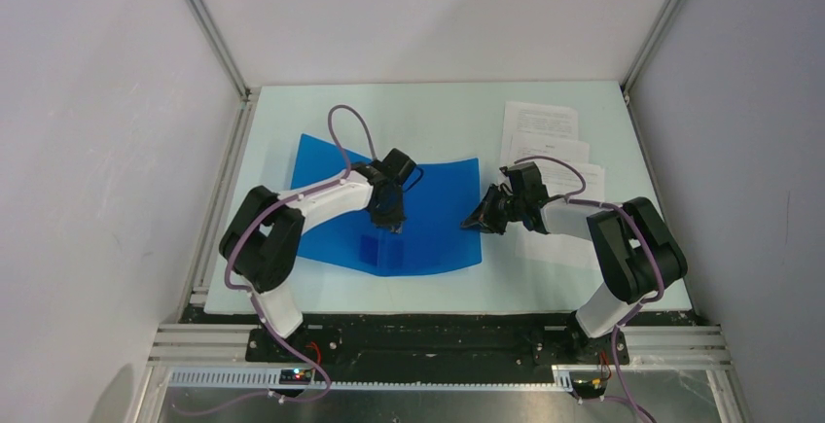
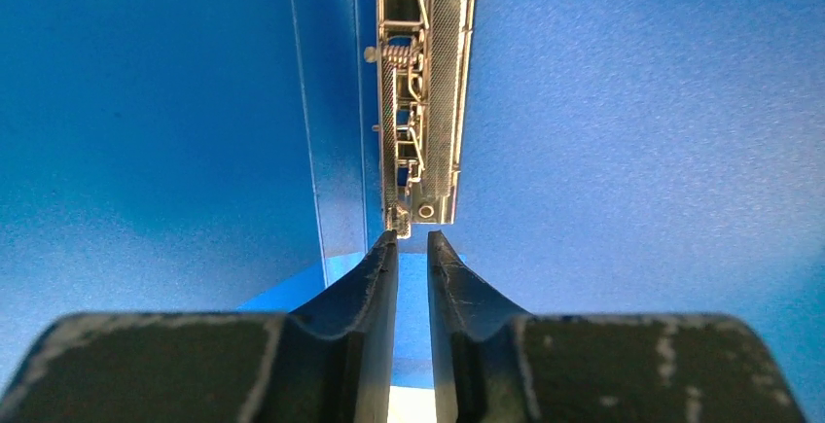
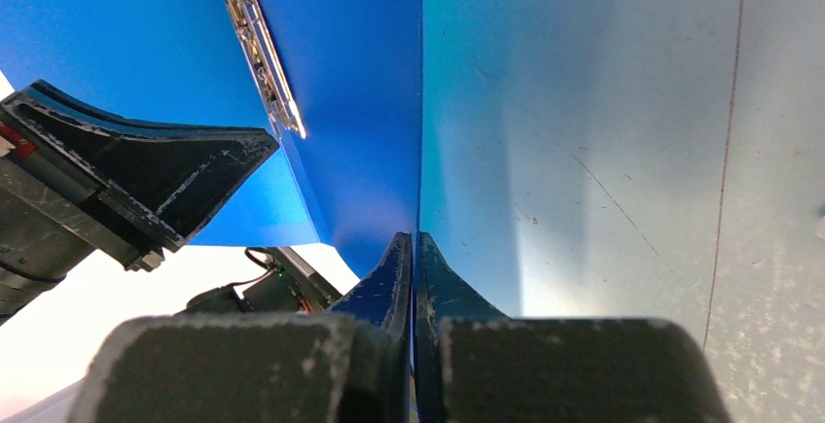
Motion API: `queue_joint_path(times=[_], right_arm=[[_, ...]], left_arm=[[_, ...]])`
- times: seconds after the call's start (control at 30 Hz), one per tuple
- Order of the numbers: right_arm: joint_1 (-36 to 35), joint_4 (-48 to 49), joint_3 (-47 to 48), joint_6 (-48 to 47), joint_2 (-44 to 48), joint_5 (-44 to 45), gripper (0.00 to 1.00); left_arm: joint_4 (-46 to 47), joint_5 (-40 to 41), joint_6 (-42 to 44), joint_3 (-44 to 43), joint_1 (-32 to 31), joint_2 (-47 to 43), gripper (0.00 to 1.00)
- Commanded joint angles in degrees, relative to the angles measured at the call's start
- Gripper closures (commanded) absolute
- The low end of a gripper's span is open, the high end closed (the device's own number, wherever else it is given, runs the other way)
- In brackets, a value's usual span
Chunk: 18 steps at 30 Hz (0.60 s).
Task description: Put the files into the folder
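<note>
Plain grey walls are seen closing in a pale counter, and the blue folder is found lying open on it, left of centre, both covers spread. The files are spotted fanned just to the right of the folder, close beside it and partly hidden by the right arm. The right pincer is clenched on the edge of the folder's right cover, which appears bowed up a little. The left pincer is held over the spine, just at the end of the metal clip, its jaws a narrow slit apart, with nothing seen between them. The sheets are judged light, limp and prone to sliding over one another, so a pinch at a free edge is favoured. The plastic cover is judged smooth and springy, apt to slip from a shallow grip
</note>
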<state>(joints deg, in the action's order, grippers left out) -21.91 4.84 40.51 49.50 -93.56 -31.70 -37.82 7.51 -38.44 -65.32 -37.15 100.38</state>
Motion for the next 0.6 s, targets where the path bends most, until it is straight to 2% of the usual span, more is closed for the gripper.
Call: queue_joint_path(times=[0.0,0.1,0.27,0.57], right_arm=[[-0.5,0.4,-0.1,0.1,-0.4,1.7,1.00],[-0.6,0.6,-0.2,0.2,-0.4,1.5,1.00],[-0.6,0.5,-0.1,0.2,-0.7,1.5,1.00],[-0.7,1.2,-0.2,0.7,-1.5,1.1,1.00]], left_arm=[[0.6,2.0,1.1,-2.6,0.2,0.5,0.78],[0.5,2.2,1.2,-2.6,0.3,1.5,0.78],[0.5,2.6,1.3,-2.3,0.3,2.1,0.67],[0.4,2.3,0.7,-2.1,0.3,2.7,0.79]])
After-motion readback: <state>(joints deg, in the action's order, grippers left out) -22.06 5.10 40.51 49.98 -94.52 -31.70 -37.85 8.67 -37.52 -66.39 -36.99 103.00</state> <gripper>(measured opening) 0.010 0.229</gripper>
